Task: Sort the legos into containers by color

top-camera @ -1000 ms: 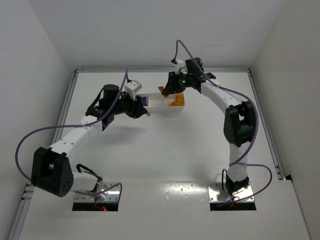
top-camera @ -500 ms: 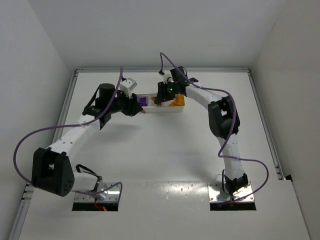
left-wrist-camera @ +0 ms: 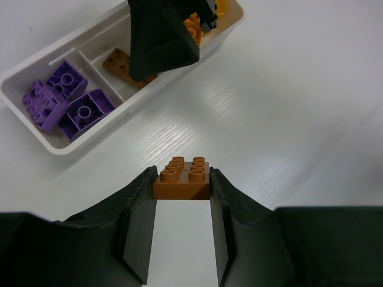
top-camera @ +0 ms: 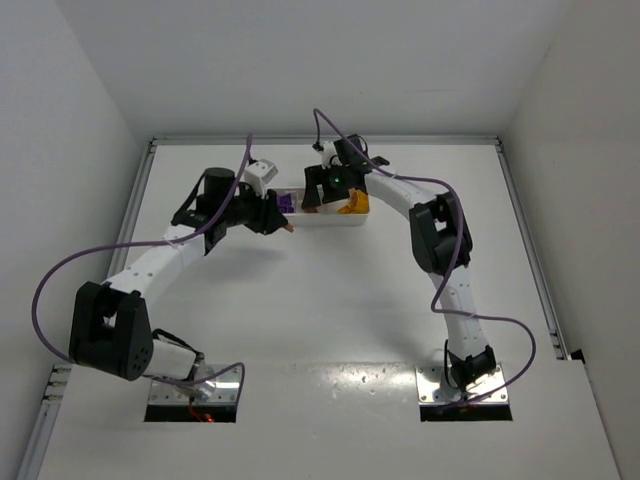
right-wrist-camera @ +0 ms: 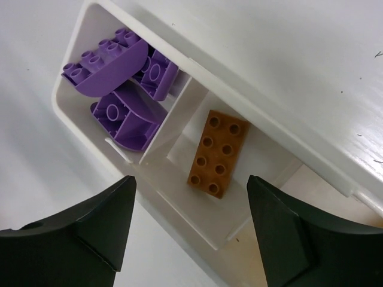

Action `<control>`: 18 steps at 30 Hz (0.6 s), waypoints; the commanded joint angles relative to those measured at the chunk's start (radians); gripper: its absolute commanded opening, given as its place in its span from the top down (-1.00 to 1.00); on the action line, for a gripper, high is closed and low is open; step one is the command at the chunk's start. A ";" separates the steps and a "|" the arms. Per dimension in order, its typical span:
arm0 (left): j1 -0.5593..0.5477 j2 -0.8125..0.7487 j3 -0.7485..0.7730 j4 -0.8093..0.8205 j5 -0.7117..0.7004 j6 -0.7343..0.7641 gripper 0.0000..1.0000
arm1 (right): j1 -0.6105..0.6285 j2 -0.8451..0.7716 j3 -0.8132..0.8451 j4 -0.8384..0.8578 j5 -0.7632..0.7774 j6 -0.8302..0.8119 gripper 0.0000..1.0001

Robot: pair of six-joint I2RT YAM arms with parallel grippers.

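- Above the desk (top-camera: 330, 300) in the overhead view, the left pincer (top-camera: 288, 227) pinches a small brown brick (top-camera: 291, 229) just off the near-left corner of the long white tray (top-camera: 325, 222)
- At the tray's left end lie the purple bricks (top-camera: 286, 203) and at its right end the orange bricks (top-camera: 353, 206); the right pincer (top-camera: 316, 198) hangs over the middle part, and from this height I cannot tell how its fingers stand
- From the left wrist, the brown brick (left-wrist-camera: 182, 174) sits studs-up right between the two black fingers (left-wrist-camera: 139, 209), pressed on both of its side faces, with bare desk (left-wrist-camera: 287, 119) beyond it and the tray (left-wrist-camera: 54, 146) apart from it, up and to the left
- That view shows three compartments: purple bricks (left-wrist-camera: 66, 98) piled in the nearest one, a flat brown brick (left-wrist-camera: 116, 63) in the middle one, and orange bricks (left-wrist-camera: 194, 27) in the farthest, partly hidden behind the dark right pincer (left-wrist-camera: 158, 42)
- From the right wrist, the right pincer (right-wrist-camera: 190, 179) is spread wide, one finger (right-wrist-camera: 90, 233) on each side of the frame, looking straight down on the middle compartment
- The flat brown brick (right-wrist-camera: 216, 152), two studs by four, lies alone and flat there, between the fingers but touching neither; the purple bricks (right-wrist-camera: 119, 78), some curved, are heaped beyond the divider at the end of the tray (right-wrist-camera: 197, 63)
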 commanded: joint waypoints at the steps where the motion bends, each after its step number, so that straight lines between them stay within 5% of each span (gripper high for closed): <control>1: 0.010 0.013 0.046 0.043 0.017 -0.019 0.84 | 0.008 -0.061 0.029 -0.001 0.035 0.011 -0.52; 18: -0.010 0.398 0.304 0.159 0.005 -0.146 0.73 | -0.150 -0.541 -0.342 0.039 0.169 -0.050 -0.54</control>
